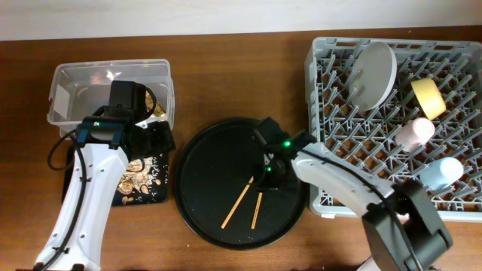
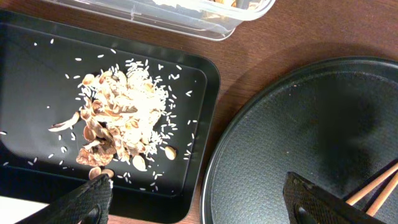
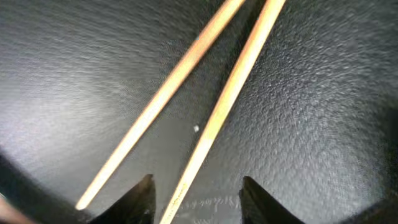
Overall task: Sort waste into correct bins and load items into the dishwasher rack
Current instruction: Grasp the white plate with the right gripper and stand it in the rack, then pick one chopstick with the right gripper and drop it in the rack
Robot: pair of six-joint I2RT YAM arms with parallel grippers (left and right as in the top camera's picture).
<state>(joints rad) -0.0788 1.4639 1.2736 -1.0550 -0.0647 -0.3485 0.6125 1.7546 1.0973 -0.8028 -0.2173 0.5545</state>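
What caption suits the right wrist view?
Open right gripper poised over two wooden chopsticks lying on the round black tray.

Overhead cam looks straight down; wrist cams close-up; all share round tray (image 1: 215, 154) w/ chopsticks (image 1: 238, 202).

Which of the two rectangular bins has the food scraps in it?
The shallow black tray, not the clear tub: tan-brown scraps and pale grains lie scattered across its floor.

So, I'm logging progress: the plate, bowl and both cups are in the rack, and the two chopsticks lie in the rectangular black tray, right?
Not quite: the overhead view shows the chopsticks lying on the round black tray instead. The rest holds.
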